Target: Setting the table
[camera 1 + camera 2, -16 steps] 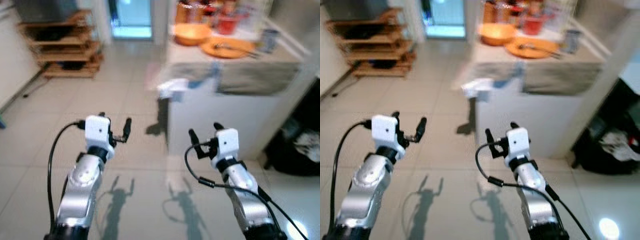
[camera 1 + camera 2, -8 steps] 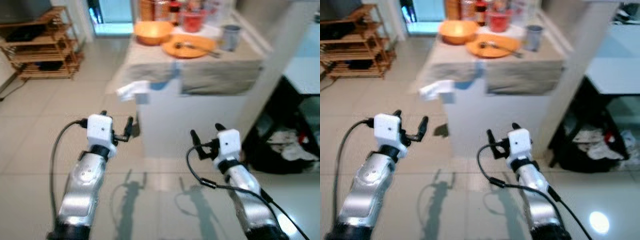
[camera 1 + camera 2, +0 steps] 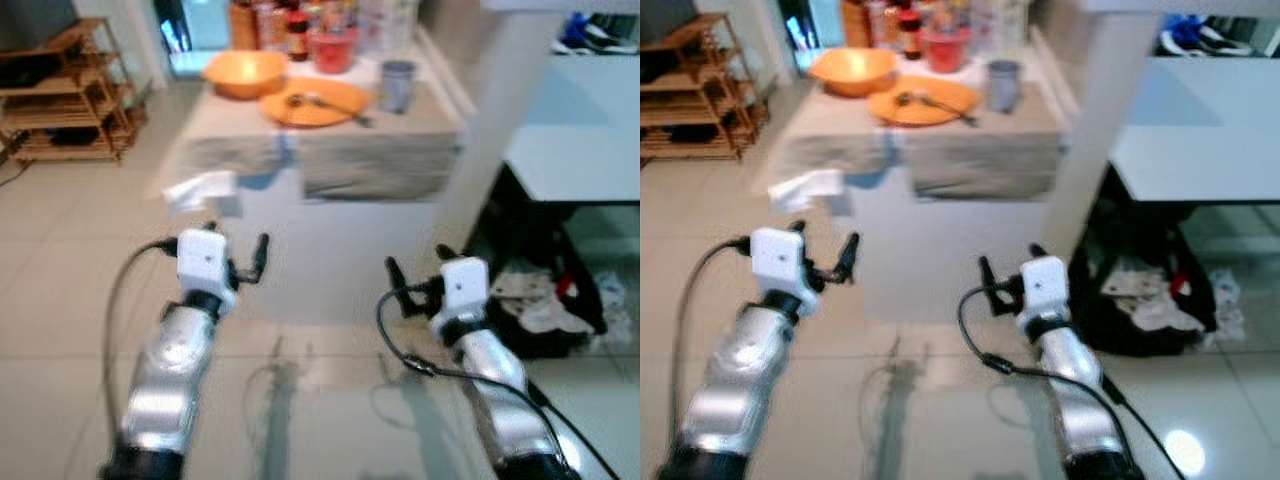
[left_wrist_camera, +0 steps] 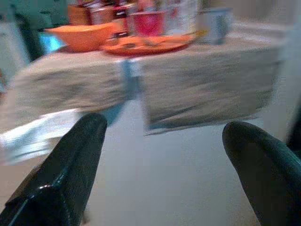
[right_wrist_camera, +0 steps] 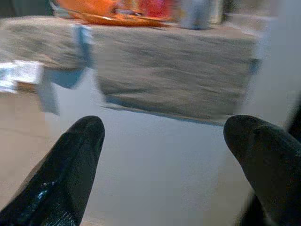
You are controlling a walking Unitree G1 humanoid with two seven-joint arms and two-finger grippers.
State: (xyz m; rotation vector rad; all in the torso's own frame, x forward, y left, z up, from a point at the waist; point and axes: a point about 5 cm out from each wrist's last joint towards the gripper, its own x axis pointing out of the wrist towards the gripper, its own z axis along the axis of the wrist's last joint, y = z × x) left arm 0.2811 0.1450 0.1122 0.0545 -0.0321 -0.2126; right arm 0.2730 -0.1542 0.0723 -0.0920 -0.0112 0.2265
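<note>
A table draped in a beige cloth stands ahead of me. On it sit an orange bowl, an orange plate with cutlery lying across it, a grey cup and a red container among bottles at the back. My left gripper is held up in front of the table's left part, open and empty. My right gripper is raised level with it, also open and empty. The left wrist view shows the wide-apart fingers facing the cloth. The right wrist fingers are equally spread.
A white pillar rises just right of the table. Beyond it a white tabletop covers a dark basket of cloths. A wooden shelf rack stands far left. A white rag hangs at the table's left corner. Pale floor tiles lie below.
The whole picture has swung: the table now sits centred ahead and the pillar and right-hand tabletop have come into view. Both arms keep the same raised, open pose.
</note>
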